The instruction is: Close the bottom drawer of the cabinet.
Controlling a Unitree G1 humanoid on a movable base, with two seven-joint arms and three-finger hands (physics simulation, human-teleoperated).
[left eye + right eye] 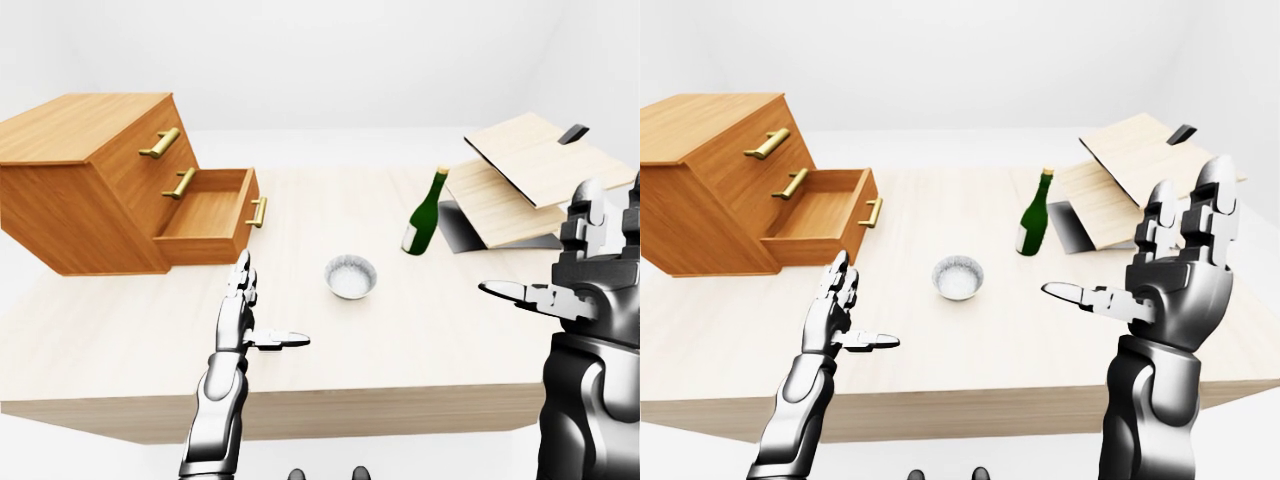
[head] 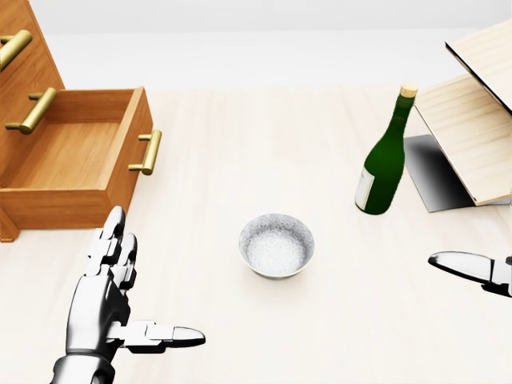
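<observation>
A wooden cabinet (image 1: 90, 170) with brass handles stands at the left of the table. Its bottom drawer (image 1: 205, 215) is pulled out and empty, with a brass handle (image 1: 258, 212) on its face. The drawer also shows at the upper left of the head view (image 2: 76, 160). My left hand (image 1: 245, 315) is open, fingers pointing up, below and a little right of the drawer's face, apart from it. My right hand (image 1: 1160, 265) is open and empty at the right, raised above the table.
A small white bowl (image 1: 351, 276) sits mid-table. A green bottle (image 1: 426, 212) stands upright to its right. Stacked wooden boards over a dark sheet (image 1: 530, 180) lie at the far right. The table's near edge (image 1: 300, 410) runs along the bottom.
</observation>
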